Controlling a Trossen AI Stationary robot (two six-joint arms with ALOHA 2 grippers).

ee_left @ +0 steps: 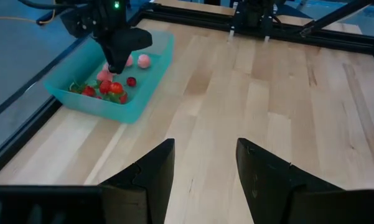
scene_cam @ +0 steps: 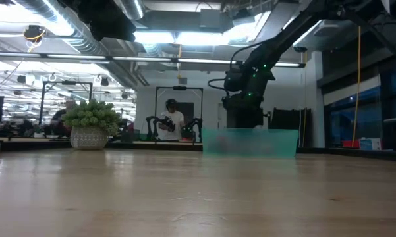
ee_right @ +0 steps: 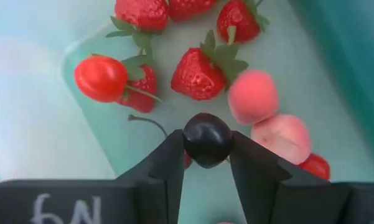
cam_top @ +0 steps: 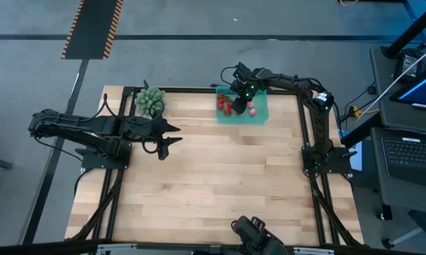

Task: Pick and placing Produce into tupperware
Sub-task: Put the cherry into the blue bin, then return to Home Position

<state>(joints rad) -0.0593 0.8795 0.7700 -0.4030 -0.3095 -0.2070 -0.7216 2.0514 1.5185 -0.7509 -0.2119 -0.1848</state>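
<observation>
Risk: right gripper (ee_right: 206,163) opens too high and the dark cherry (ee_right: 207,139) it clamps bounces off the fruit below, out of the tray (cam_top: 261,113). Cherry is glossy, near-black, round, stemless from here. It hangs over the tray, upper centre of the high view. Left gripper (ee_left: 205,163) idles, fingers apart, mid-left table.

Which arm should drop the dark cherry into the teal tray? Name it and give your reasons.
The right arm. Its gripper is already shut on the dark cherry directly over the teal tray, among the strawberries. The left gripper is open, empty and away from the tray.
</observation>
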